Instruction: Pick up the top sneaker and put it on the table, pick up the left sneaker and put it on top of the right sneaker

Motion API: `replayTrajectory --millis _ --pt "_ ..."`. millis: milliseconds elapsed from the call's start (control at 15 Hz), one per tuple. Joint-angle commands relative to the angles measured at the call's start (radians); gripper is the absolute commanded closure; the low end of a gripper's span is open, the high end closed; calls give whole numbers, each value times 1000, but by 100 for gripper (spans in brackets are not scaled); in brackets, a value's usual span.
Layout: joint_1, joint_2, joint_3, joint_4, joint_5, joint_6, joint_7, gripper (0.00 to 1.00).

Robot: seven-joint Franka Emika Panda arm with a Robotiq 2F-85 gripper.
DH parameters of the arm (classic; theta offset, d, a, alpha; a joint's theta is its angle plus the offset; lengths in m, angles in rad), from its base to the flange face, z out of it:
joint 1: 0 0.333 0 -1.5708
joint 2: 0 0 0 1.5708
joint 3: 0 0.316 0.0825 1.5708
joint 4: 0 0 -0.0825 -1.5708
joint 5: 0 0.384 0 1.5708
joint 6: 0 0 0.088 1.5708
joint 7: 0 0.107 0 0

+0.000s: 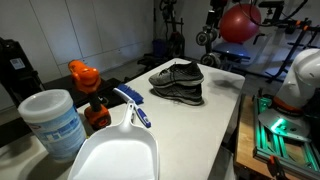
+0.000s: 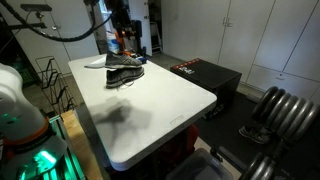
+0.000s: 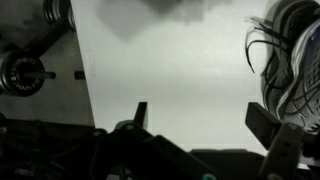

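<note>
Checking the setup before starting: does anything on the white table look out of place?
Only the sneakers: the top sneaker lies piled on the rest on the table, not beside them. Nothing looks spilled or damaged.

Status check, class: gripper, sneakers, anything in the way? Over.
Gripper open, empty, above table. Sneakers stacked, top one not lifted. Dustpan and tub apart from sneakers.

Both exterior views face the table from opposite ends.
</note>
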Motion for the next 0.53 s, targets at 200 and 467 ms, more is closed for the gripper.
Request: replayTrajectory --millis 200,467 --pt "141 246 -8 157 235 170 -113 0" --pt "152 280 8 158 265 158 -133 0"
